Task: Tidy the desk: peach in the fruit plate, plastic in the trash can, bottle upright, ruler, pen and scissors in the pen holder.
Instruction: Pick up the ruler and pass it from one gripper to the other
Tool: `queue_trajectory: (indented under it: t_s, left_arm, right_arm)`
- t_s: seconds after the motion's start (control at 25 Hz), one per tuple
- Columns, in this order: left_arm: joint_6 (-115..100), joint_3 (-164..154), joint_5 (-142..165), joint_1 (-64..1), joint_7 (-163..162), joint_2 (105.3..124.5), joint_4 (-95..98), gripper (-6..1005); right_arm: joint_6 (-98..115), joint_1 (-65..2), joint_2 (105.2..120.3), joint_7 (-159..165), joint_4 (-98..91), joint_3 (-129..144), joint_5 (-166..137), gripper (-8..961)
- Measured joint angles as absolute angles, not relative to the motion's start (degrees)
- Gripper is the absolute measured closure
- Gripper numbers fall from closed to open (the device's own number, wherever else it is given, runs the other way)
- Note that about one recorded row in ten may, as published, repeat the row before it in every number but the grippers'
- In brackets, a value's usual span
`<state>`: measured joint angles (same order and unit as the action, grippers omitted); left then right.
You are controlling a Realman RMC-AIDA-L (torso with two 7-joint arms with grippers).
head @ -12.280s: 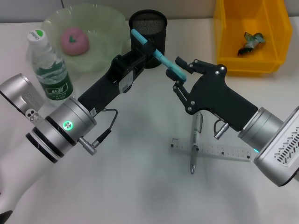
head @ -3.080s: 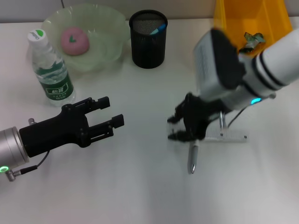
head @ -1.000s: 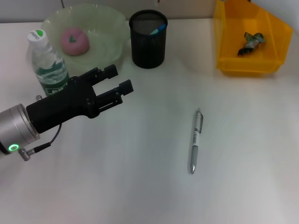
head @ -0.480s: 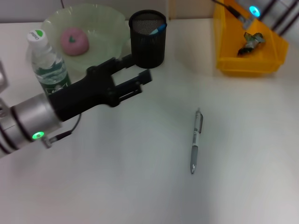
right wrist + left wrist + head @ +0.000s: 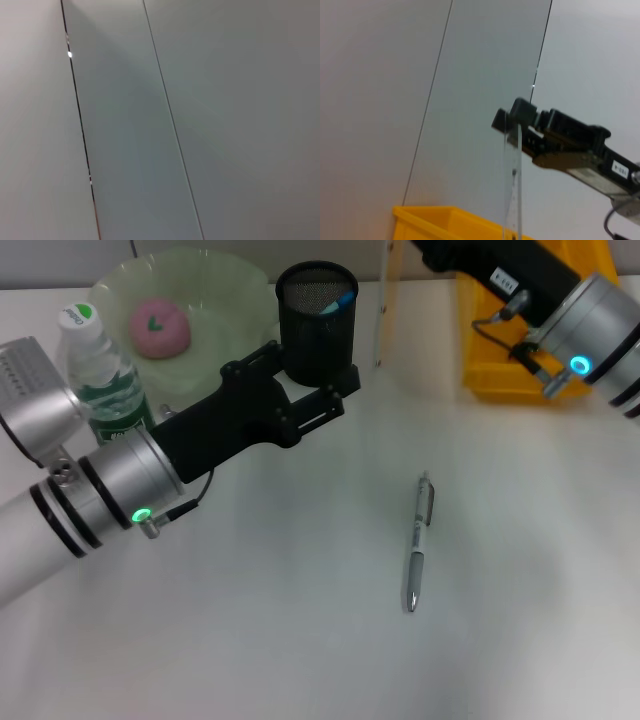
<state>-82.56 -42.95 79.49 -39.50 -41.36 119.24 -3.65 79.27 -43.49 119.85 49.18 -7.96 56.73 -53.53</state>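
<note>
My right gripper (image 5: 513,122) is shut on the top end of the clear ruler (image 5: 381,310), which hangs upright just right of the black mesh pen holder (image 5: 318,300). The ruler also shows in the left wrist view (image 5: 512,200). My left gripper (image 5: 316,365) is open, with its jaws standing either side of the holder's lower part; I cannot tell whether they touch it. A blue-handled item (image 5: 341,301) sticks out of the holder. The silver pen (image 5: 418,545) lies on the table. The peach (image 5: 158,326) is in the green plate (image 5: 230,290). The bottle (image 5: 100,370) stands upright.
The yellow bin (image 5: 500,350) stands at the back right, largely hidden behind my right arm (image 5: 560,290); the plastic in it is hidden. My left arm (image 5: 110,485) stretches across the table's left side in front of the bottle and plate.
My right arm has come in from the top right with the ruler lifted off the table, now hanging beside the holder. My left gripper has moved forward and right up to the holder.
</note>
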Motion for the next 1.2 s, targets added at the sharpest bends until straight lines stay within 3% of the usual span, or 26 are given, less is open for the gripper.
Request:
queue_trajectory:
  t_s: [0.52,1.2]
  left_arm:
    - [-72.2,-32.4,80.2,-43.8,-31.7,119.26,-12.0,284]
    - [-68.1,-22.6,88.7,-44.8,-30.0,119.26,-13.4,294]
  right_arm:
    - [78.8,-47.4,119.88,44.0,-0.9,56.9,-53.5,535]
    - [78.4,-49.8,119.87,41.7,2.0,57.3,-54.6,525]
